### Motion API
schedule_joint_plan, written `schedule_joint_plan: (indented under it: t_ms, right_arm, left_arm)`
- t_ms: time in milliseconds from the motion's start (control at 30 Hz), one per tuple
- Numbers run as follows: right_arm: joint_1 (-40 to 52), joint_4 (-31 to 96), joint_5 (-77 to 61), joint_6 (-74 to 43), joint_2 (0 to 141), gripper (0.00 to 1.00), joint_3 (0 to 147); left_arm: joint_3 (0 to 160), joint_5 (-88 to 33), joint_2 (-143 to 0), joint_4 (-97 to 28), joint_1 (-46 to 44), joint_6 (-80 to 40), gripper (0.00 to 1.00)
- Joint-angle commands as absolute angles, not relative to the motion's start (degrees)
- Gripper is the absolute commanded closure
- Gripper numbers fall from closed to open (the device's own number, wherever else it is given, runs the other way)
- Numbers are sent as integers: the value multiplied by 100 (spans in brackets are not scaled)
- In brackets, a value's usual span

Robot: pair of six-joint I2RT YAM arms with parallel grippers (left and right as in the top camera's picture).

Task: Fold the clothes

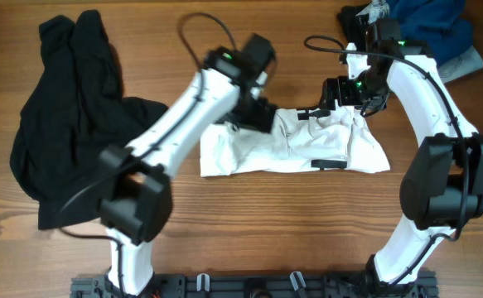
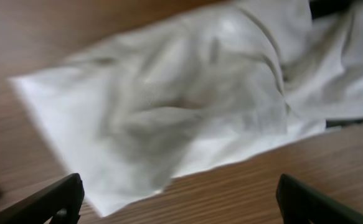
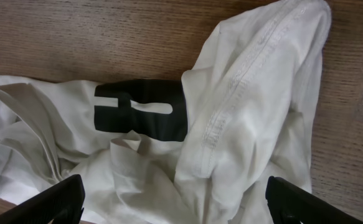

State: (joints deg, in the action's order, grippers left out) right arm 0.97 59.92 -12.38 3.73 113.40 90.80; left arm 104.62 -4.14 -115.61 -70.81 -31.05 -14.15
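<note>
Shirt, white (image 1: 295, 142): lying crumpled in a rough band at the middle of the table (image 1: 266, 240), between the two arms. Sleeves and collar cannot be told apart from overhead. Black print (image 3: 141, 115) is showing on one fold in the right wrist view, its right end tucked under a stitched hem (image 3: 243, 81), so its whole shape is hidden. Small dark mark (image 1: 328, 164) is showing near the shirt's near edge, too small to read.

Left arm (image 1: 183, 124): reaching across to the shirt's left end, its head smeared by blur overhead. Left jaws are standing spread wide, with fingertips (image 2: 60, 196) showing only at the bottom corners of the wrist view. They are hanging over the cloth and pinching nothing. That view is blurred too.

Right arm (image 1: 440, 108): bending in over the shirt's far right corner. Right jaws are standing spread wide, fingertips (image 3: 53, 199) cut off at the frame's bottom. Whether they are touching the cloth below cannot be told.

Black garment (image 1: 67, 116): lying heaped at the table's left, partly hidden under the left arm.

Blue garment (image 1: 427, 25): lying at the far right corner, cut off by the frame edge.
</note>
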Motion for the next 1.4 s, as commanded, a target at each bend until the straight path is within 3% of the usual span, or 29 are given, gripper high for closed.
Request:
schedule_joint_plan:
  t_ms: [0, 300, 733, 833, 867, 1067, 1100, 1167, 1200, 1367]
  right_arm:
    - [110, 5972, -1098, 283, 11303, 6, 9137]
    - [110, 6047, -1098, 283, 11303, 6, 9137]
    - [36, 6156, -1035, 281, 11301, 8, 9174]
    - [-64, 6204, -1076, 279, 11288, 9, 9301]
    - [-108, 6241, -1170, 276, 11264, 15, 9367]
    - [-471, 6224, -2196, 279, 10794, 21, 9854]
    - [-537, 6211, -2259, 279, 10678, 20, 9935]
    - [-644, 6235, -2252, 279, 10440, 19, 10097]
    - [-685, 6239, -2252, 279, 10324, 18, 10141]
    - [-906, 6375, -2154, 115, 10020, 17, 10158]
  left_arm:
    - [10709, -504, -10995, -7170, -2357, -1302, 1]
    - [9719, -1531, -11327, -6475, -2237, -1398, 14]
    - [8711, -1559, -11327, -5690, -2497, -1719, 32]
    - [8687, -1315, -11327, -5631, -2499, -1719, 46]
    - [8687, -1219, -11327, -5603, -2508, -1719, 50]
    - [8523, -1212, -11345, -5317, -2788, -1743, 57]
    - [8519, -1212, -11349, -5275, -2838, -1743, 63]
    - [8517, -1219, -11349, -5122, -2945, -1745, 87]
    - [8519, -1221, -11349, -5015, -3006, -1789, 94]
    - [8519, -1372, -11349, -4797, -3378, -1870, 96]
